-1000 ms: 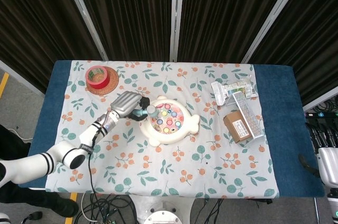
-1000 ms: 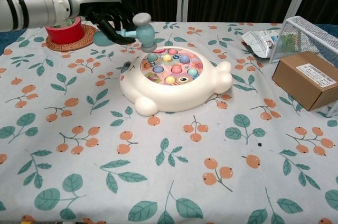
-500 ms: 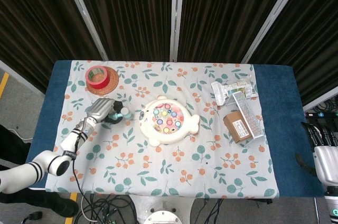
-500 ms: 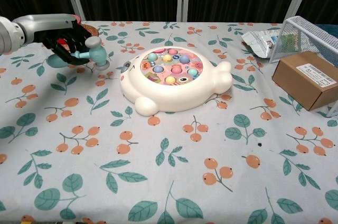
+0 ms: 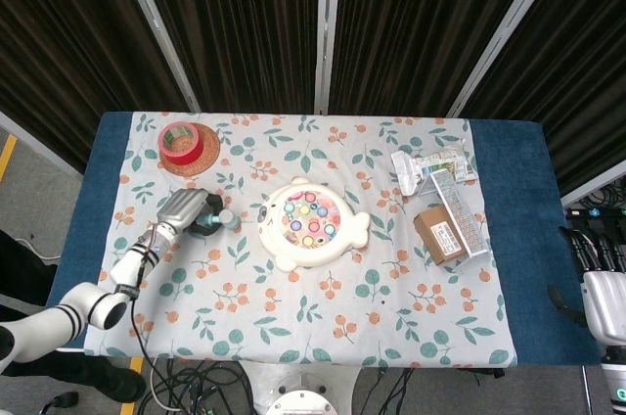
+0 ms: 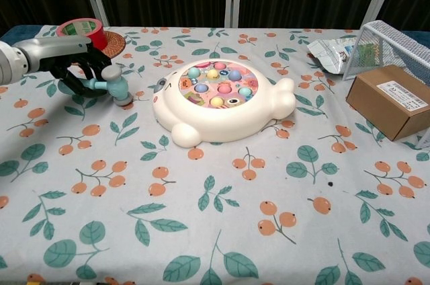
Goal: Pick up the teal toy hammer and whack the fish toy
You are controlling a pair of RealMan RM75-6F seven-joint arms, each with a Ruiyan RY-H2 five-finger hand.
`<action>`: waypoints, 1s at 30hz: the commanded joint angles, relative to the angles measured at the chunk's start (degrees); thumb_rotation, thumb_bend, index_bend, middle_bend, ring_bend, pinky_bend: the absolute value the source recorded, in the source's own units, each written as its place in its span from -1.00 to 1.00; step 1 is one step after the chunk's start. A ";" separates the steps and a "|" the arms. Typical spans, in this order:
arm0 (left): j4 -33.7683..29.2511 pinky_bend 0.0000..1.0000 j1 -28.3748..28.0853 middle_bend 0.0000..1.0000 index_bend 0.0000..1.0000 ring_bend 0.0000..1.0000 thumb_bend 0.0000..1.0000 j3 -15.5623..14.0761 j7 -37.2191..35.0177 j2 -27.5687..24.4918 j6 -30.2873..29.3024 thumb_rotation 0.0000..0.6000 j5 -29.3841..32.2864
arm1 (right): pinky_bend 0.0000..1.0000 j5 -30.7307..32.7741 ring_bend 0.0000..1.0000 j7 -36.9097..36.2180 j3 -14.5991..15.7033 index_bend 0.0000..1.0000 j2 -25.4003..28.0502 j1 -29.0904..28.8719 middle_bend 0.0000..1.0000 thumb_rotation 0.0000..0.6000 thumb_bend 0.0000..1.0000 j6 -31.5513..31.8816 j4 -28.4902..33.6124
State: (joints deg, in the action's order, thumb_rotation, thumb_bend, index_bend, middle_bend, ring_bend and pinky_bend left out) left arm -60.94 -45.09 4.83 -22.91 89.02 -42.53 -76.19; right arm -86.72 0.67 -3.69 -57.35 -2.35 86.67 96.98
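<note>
My left hand grips the teal toy hammer by its handle, low over the tablecloth to the left of the fish toy. The hammer's grey head points toward the toy and sits at or just above the cloth. The cream fish toy with its coloured pegs lies at the table's middle, a short gap right of the hammer. Of my right hand the dark fingers and pale housing show at the head view's right edge, off the table.
A red tape roll on a woven coaster sits behind my left hand. A brown box, a wire basket and packets occupy the right side. The table's blue border frames the patterned cloth.
My left hand has carried the hammer leftward and down, away from the fish toy's rim to a spot low over the cloth beside it. The fish toy has not moved.
</note>
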 commanded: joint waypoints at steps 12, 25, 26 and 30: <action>-0.54 -0.41 0.95 -0.18 -0.07 -0.45 0.02 -0.77 -0.15 -0.15 -0.19 1.00 -1.75 | -1.00 -0.03 -1.00 -0.09 0.07 -0.92 0.01 0.23 -0.75 1.00 -0.59 0.34 0.05; -3.00 -0.42 2.11 -0.24 -0.17 -0.49 -0.10 -1.13 0.73 -1.15 -1.61 1.00 -2.67 | -1.00 -0.24 -1.00 -0.29 0.12 -0.92 0.07 0.42 -0.75 1.00 -0.58 0.72 0.09; -3.30 -0.43 2.27 -0.24 -0.17 -0.49 -0.14 -1.14 0.78 -1.32 -1.80 1.00 -2.69 | -1.00 -0.25 -1.00 -0.29 0.13 -0.92 0.06 0.46 -0.75 1.00 -0.58 0.76 0.09; -4.21 -0.43 2.92 -0.24 -0.17 -0.49 -0.26 -1.18 0.94 -1.85 -2.48 1.00 -2.62 | -1.00 -0.33 -1.00 -0.39 0.14 -0.92 0.07 0.56 -0.75 1.00 -0.58 0.96 0.09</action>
State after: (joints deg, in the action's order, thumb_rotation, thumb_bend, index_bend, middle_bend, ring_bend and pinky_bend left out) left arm -65.09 -42.23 3.66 -22.03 87.23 -44.95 -78.83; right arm -87.06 0.28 -3.55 -57.28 -1.79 87.64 97.07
